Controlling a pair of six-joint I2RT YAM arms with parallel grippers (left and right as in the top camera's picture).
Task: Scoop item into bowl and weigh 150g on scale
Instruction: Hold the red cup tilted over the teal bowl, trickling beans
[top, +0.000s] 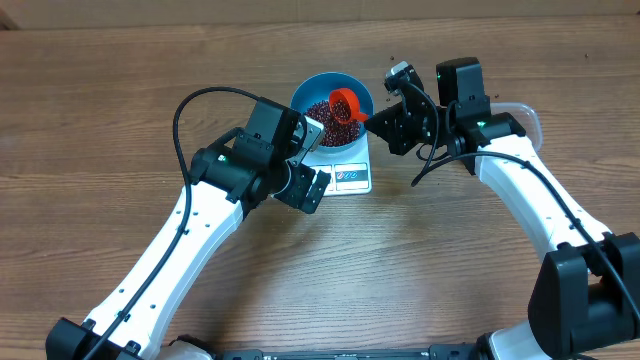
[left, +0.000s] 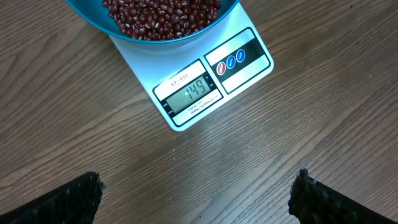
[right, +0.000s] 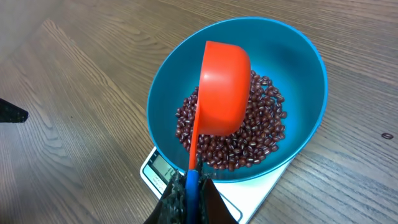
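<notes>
There is one bright blue bowl (top: 305, 93), one white scale (top: 352, 177), one red scoop (top: 345, 100) and a loose heap of small red-brown beans (top: 325, 120), too many to count. Two arms work over the wooden worktop (top: 120, 80).

The bowl stands on the scale, covering its far part. The display and three buttons show at the near edge, and the window reads 149. Nearly all the beans that can be seen lie inside the bowl, spread over its bottom.

The left arm (top: 245, 160) hangs near the scale's display end. Its jaws are spread wide, with one dark fingertip (left: 68, 199) at each lower corner of the left wrist view. Only bare worktop lies between them. The scale (left: 193, 93) and the bowl rim (left: 186, 38) sit beyond the tips, apart from them.

The right arm (top: 500, 150) reaches in from the other side. Its jaws are pressed together, pinching the end of the scoop's thin handle (right: 194, 146). The scoop's cup (right: 224, 87) hangs inside the bowl (right: 298, 50), straight out from the jaws. It is above the beans (right: 264, 118), with its rounded back to the right wrist camera. I cannot tell whether the cup touches the heap.
</notes>
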